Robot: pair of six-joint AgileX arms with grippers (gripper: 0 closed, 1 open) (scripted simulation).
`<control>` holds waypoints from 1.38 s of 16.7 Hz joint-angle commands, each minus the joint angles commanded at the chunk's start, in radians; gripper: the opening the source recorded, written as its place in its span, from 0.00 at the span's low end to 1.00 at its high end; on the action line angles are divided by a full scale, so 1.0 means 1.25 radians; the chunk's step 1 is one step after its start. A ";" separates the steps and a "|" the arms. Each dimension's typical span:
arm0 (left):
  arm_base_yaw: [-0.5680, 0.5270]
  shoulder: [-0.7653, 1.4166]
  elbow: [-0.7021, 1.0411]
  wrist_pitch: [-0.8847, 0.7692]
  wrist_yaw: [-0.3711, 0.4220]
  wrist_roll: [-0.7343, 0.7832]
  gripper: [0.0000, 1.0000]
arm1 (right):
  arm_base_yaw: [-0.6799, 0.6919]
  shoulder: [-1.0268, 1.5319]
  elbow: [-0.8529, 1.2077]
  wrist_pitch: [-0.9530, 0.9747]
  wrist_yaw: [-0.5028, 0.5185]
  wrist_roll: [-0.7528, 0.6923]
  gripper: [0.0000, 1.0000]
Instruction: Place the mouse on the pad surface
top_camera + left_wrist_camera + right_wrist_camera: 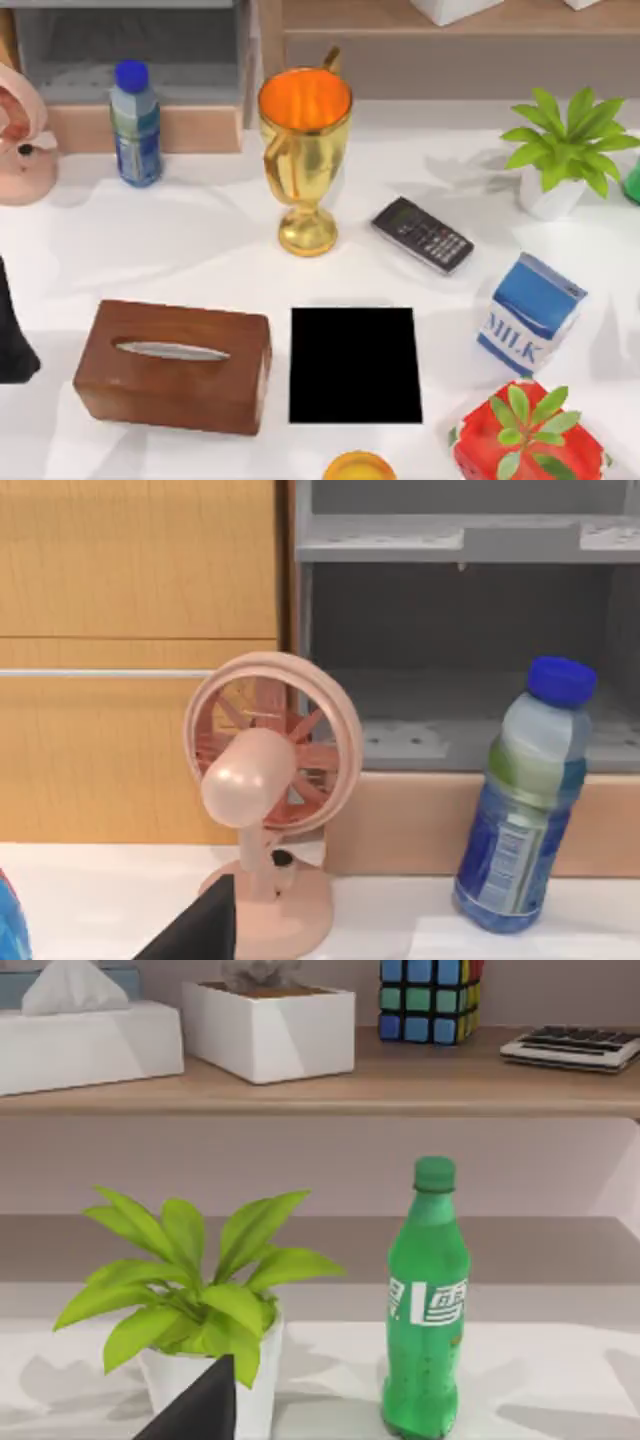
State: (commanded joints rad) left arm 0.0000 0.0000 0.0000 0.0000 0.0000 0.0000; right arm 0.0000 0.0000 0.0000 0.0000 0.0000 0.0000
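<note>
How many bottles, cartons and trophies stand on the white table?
Bottles: 2, the blue-capped bottle and the green bottle
Cartons: 1, the milk carton
Trophies: 1, the gold trophy
Total: 4

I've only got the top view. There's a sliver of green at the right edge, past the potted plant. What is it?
Observer: A green soda bottle, standing upright beside the potted plant.
Operator: And the pink thing at the left edge?
Observer: It's a desk fan, upright on a round base, with the blue-capped bottle standing apart from it.
Operator: What's on the shelf behind the plant?
Observer: A colour cube sits there, with a calculator lying flat beside it.
</note>
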 joint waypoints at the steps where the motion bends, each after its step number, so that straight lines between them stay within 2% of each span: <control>1: 0.000 0.000 0.000 0.000 0.000 0.000 1.00 | 0.000 0.000 0.000 0.000 0.000 0.000 1.00; 4: 0.000 0.000 0.000 0.000 0.000 0.000 1.00 | 0.000 0.025 0.025 -0.020 -0.001 -0.007 1.00; 8: 0.000 0.000 0.000 0.000 0.000 0.000 1.00 | -0.007 0.177 0.162 -0.126 -0.002 -0.047 1.00; 18: 0.000 0.000 0.000 0.000 0.000 0.000 1.00 | -0.035 0.961 0.683 -0.583 -0.003 -0.208 1.00; 23: 0.000 0.000 0.000 0.000 0.000 0.000 1.00 | -0.046 1.263 0.906 -0.771 -0.004 -0.276 1.00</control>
State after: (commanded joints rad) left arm 0.0000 0.0000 0.0000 0.0000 0.0000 0.0000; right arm -0.0572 1.5785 1.1322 -0.9633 -0.0047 -0.3448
